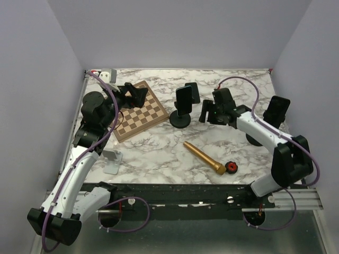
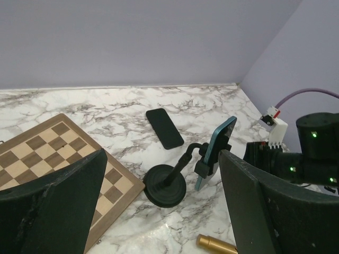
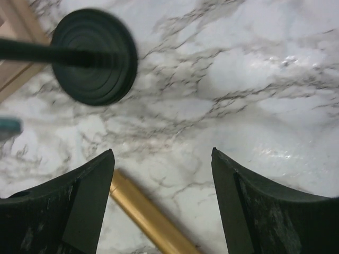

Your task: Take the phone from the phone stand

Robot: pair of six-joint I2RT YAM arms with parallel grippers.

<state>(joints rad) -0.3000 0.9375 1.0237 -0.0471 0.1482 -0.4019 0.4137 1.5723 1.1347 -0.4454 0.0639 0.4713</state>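
A black phone stand (image 1: pixel 180 119) with a round base stands mid-table and holds a dark phone (image 1: pixel 184 98) with a teal edge upright in its clamp. The left wrist view shows the phone (image 2: pixel 219 141) on the bent arm above the base (image 2: pixel 165 186). My right gripper (image 1: pixel 205 111) is open and empty just right of the phone, apart from it; its wrist view shows the base (image 3: pixel 94 56) and open jaws (image 3: pixel 161 154) with the gold cylinder showing between them. My left gripper (image 1: pixel 136 94) is open and empty over the chessboard (image 1: pixel 139 111), left of the stand.
A second phone (image 1: pixel 194 91) lies flat behind the stand. Another stand with a phone (image 1: pixel 276 109) is at the right edge. A gold cylinder (image 1: pixel 204 157) and a red-black knob (image 1: pixel 231 168) lie near the front. A metal bracket (image 1: pixel 112 161) sits front left.
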